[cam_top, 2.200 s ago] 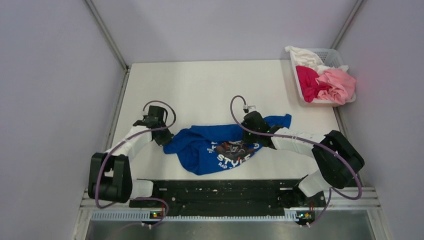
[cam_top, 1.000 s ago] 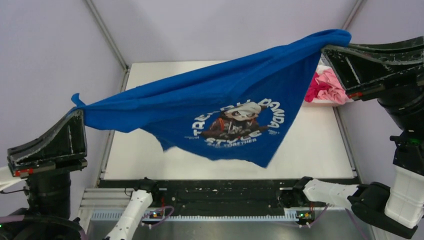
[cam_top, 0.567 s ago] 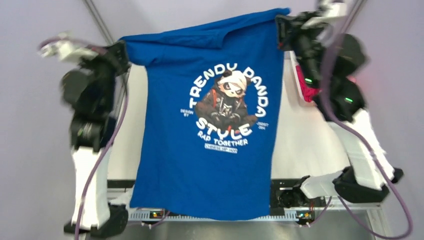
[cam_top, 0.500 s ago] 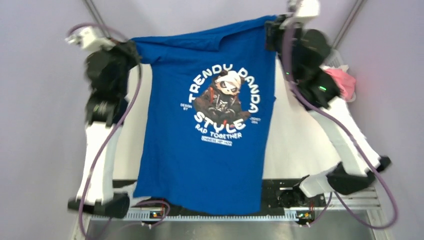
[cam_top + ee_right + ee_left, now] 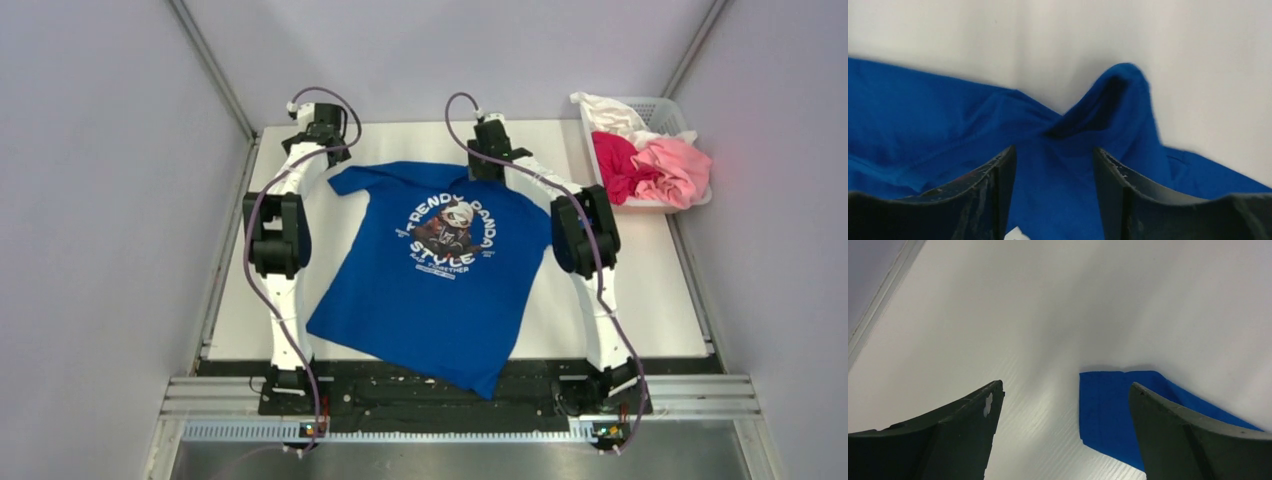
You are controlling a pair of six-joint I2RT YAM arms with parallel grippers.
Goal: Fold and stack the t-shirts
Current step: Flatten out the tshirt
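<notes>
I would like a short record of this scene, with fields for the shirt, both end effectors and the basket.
blue t-shirt: flat on the table, panda print up, hem over the near edge
left end effector: open, by a sleeve, holding nothing
right end effector: open over a raised fold of the shirt
basket: far right, holds white tee, magenta tee, pale pink tee

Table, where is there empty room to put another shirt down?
Biggest bare patch: the table between the right arm and the right edge, nearer than the basket. A thin strip lies left of the left arm. The middle is crowded by the blue shirt.
</notes>
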